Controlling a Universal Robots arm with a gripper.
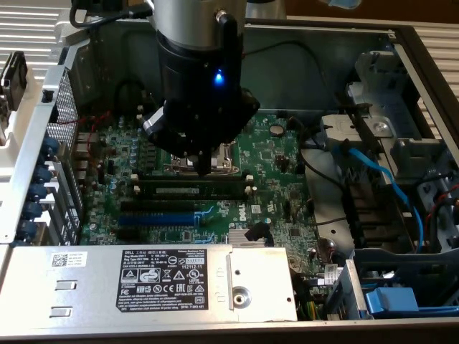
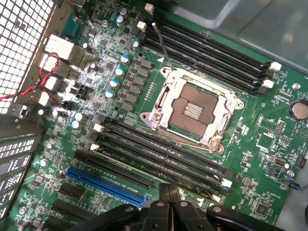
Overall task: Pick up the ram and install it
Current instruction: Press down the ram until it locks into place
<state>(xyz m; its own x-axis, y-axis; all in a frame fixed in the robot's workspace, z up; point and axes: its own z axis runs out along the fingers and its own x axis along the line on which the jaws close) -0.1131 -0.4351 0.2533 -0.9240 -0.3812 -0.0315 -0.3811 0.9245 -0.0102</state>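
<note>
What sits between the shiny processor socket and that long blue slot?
In the wrist view, a bank of long black memory slots lies between the processor socket and the blue expansion slot; one long black slot borders the blue.

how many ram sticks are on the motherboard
1: the ram lies along the black memory slots beside the cpu socket. The arm may hide others.

Ram (image 1: 188, 189) in slot below socket (image 1: 201, 159)
</note>
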